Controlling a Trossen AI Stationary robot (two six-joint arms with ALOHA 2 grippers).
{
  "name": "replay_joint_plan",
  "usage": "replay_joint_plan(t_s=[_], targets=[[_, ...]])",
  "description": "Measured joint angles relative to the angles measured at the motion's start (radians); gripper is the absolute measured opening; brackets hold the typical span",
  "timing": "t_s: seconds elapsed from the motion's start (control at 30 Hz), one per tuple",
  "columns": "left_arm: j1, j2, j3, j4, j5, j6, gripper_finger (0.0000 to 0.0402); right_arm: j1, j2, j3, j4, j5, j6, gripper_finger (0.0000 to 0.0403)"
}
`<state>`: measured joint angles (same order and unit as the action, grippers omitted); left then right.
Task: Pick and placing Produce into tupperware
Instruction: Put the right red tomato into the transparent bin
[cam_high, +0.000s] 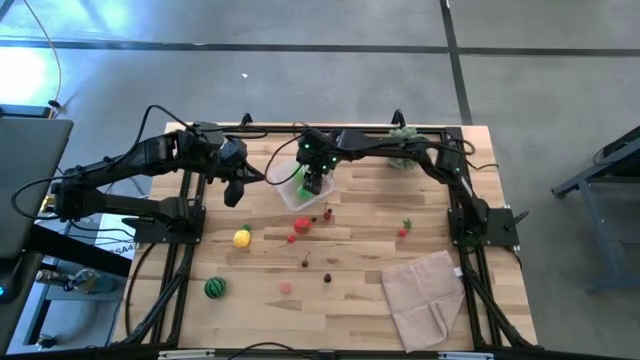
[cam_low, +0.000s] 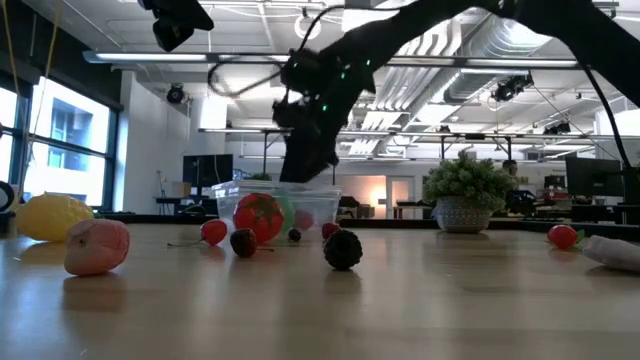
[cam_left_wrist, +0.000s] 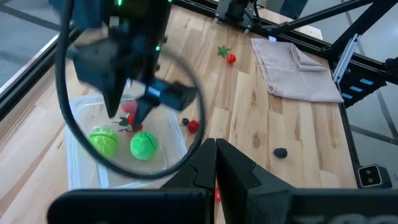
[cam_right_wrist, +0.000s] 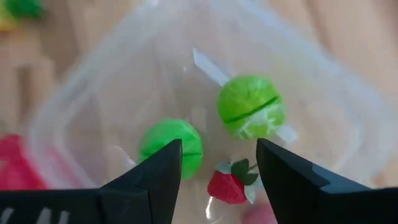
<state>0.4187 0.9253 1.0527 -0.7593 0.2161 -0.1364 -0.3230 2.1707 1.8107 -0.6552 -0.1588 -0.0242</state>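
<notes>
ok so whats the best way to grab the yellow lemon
Take the yellow lemon across its narrow middle, coming straight down from above. It lies alone on bare table, so open fingers have room on both sides. The left gripper is the nearer one.

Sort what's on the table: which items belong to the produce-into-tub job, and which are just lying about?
Job:
tub, two green rounds and a strawberry in it
right gripper, jaws open over the tub
lemon
melon
tomato

Lying about:
cloth
plant
left gripper, waiting
</notes>
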Motion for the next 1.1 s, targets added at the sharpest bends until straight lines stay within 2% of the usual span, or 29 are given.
replay_joint_plan(t_s=[0.27,0.43,0.6,0.7,0.87,0.97,1.1], targets=[[0.0,0.0,0.0,0.0,0.0,0.0,0.0001,0.0,-0.207,0.0,-0.094,0.011,-0.002,0.016],[0.0,0.0,0.0,0.0,0.0,0.0,0.0001,0.025,-0.293,0.0,-0.241,0.086,0.005,0.0145],[0.0,0.0,0.0,0.0,0.0,0.0,0.0001,0.068,-0.344,-0.035,-0.373,0.189,0.11,0.0146],[0.0,0.0,0.0,0.001,0.0,0.0,0.0001,0.091,-0.401,-0.144,-0.357,0.21,0.195,0.0147],[0.0,0.0,0.0,0.001,0.0,0.0,0.0001,0.119,-0.571,-0.429,-0.196,0.212,0.389,0.0147],[0.0,0.0,0.0,0.001,0.0,0.0,0.0001,0.139,-0.696,-0.591,-0.129,0.227,0.568,0.0147],[0.0,0.0,0.0,0.001,0.0,0.0,0.0001,0.183,-0.837,-0.751,-0.144,0.242,0.858,0.0147]])
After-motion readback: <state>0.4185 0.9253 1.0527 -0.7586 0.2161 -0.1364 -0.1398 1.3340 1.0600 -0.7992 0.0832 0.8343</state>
